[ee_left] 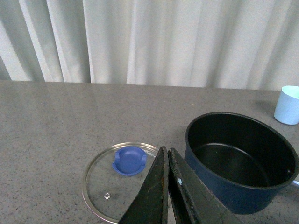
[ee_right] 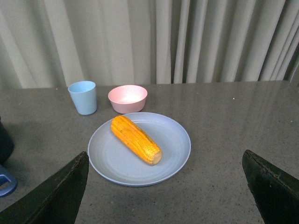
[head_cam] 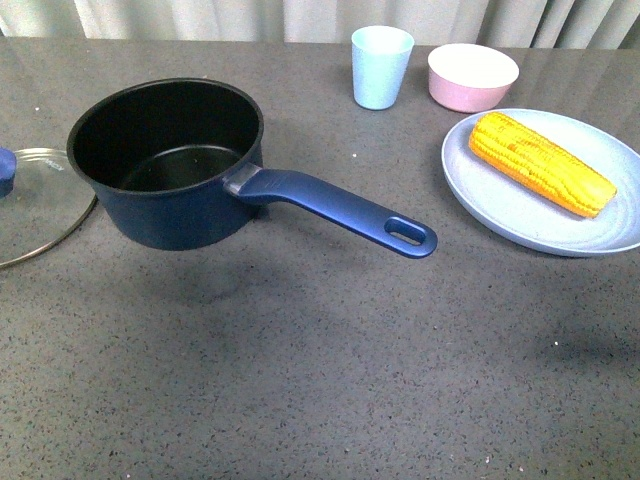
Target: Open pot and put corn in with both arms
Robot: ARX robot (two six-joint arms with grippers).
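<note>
Front view: neither arm shows; a dark grey speckled table (head_cam: 300,380) fills the frame, with pale pleated curtain (head_cam: 200,15) along the top edge.
Pot: the pot (head_cam: 180,215) is round, with a dark navy-blue outer wall and a matt black inside; it stands upright at the left of centre, uncovered and with nothing in it.
Handle: the long, smooth blue handle (head_cam: 340,210) runs toward the lower right and ends in an oval hole.
Lid: the lid (head_cam: 40,215) is clear glass with a thin metal rim; it lies flat on the table at the left edge, just beside the pot, and carries a blue knob (head_cam: 5,170).
Corn: the corn (head_cam: 540,163) is yellow-orange with tight rows of kernels, tapering toward its lower-right end; it lies aslant on the plate at the right of the frame, well apart from the pot.
Plate: the plate (head_cam: 560,238) is pale blue, round, shallow and matt.
Cup and bowl: a pale blue tapered cup (head_cam: 381,67) and a pink bowl (head_cam: 472,77) with a white inside stand side by side at the upper right, behind the plate.
Left gripper: the left gripper (ee_left: 167,154) has black, scuffed, blade-like fingers pressed together on nothing, above the lid's edge near the pot.
Right gripper: the right gripper (ee_right: 164,161) has its dark fingers (ee_right: 60,196) spread wide apart, holding nothing, with plate and corn seen between them.
</note>
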